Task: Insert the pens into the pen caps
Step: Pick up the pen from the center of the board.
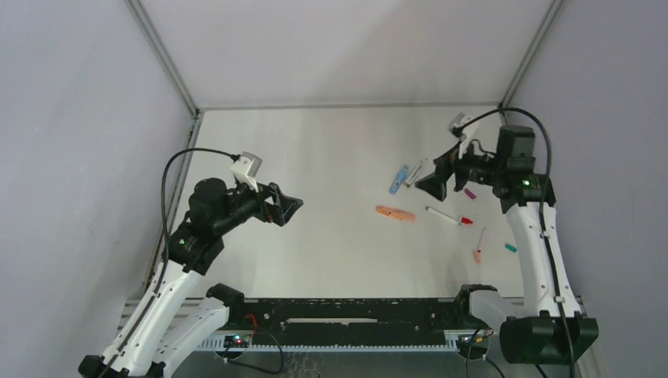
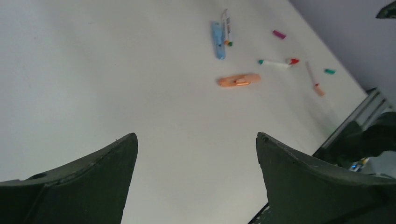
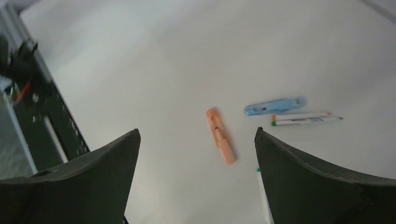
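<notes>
Left tool (image 1: 287, 206) raised over the left half of the tabletop (image 1: 331, 157), jaws spread wide, nothing between them and nothing touched; its wrist view shows bare surface in the gap between the two dark fingers (image 2: 93, 177). Right tool (image 1: 436, 179) hangs above the right half, jaws equally wide, empty, touching nothing. All task items lie on the right half, well apart from the left tool and scattered around and below the right one. Light blue utility knife lies just left of the right tool, with a grey pen (image 1: 415, 172) alongside it, near-parallel; from the right wrist view this looks like two thin pens lying together, but cannot tell for sure. Salmon-orange utility knife lies by itself nearer the arms, apart from the blue one. White pen (image 1: 447, 215) with a red tip at one end lies just right of the orange knife, not touching it; the left wrist view shows a teal end opposite the red. Magenta cap (image 1: 470, 193) sits under the right arm's wrist. Closer to the near edge, a slim pen (image 1: 479, 244) with a salmon-coloured end, and a small teal cap (image 1: 511, 247) just beside it on the right.
</notes>
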Available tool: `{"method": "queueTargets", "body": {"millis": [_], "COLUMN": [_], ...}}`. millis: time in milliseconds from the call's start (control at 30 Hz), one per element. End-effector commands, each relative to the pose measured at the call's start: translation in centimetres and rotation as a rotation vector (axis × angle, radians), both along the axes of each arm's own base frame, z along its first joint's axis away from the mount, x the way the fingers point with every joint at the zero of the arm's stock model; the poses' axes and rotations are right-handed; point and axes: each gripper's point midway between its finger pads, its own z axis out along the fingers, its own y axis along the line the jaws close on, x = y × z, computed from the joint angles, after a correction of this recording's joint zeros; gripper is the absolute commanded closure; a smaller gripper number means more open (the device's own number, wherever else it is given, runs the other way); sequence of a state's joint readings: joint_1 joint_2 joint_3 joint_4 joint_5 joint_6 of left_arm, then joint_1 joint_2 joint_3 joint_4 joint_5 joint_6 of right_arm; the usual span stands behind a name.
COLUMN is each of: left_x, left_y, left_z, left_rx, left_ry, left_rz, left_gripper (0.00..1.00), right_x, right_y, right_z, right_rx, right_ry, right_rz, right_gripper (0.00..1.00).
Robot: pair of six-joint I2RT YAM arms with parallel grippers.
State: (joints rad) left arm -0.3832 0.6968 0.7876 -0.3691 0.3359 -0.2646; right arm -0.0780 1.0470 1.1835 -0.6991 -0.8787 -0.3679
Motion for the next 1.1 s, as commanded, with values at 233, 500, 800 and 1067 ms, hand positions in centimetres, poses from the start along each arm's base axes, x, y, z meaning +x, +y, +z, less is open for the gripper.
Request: {"method": "queueTargets", "body": {"millis": [233,500,800,1067], "left_x": [1.0,1.6,2.0,2.2], "left_y": [2.4,2.4,3.4,3.3], "left_z": [-1.6,-2.4,-2.6,-2.7], "left_rx": [0.16,0.17,0.173,0.154], "left_ry": [-0.082,-0.046,-0.035,-0.016], "left_rz": [0.092,0.103,0.142,0.136], "left_gripper": [0.0,0.0,0.0,0.0], "right_x": [-1.2,1.5,4.1,4.0], "right_y": [1.0,1.4,2.7,2.7], "right_z": [-10.7,-19.1,-24.0,-25.9], "right_rx": [-0.242,-0.527,-0.677,-0.682], "right_ry": [-0.091,-0.014,0.094,0.173], "right_rz": [0.331,0.332,0.322,0.321], "right_gripper": [0.0,0.05,0.26,0.33]}}
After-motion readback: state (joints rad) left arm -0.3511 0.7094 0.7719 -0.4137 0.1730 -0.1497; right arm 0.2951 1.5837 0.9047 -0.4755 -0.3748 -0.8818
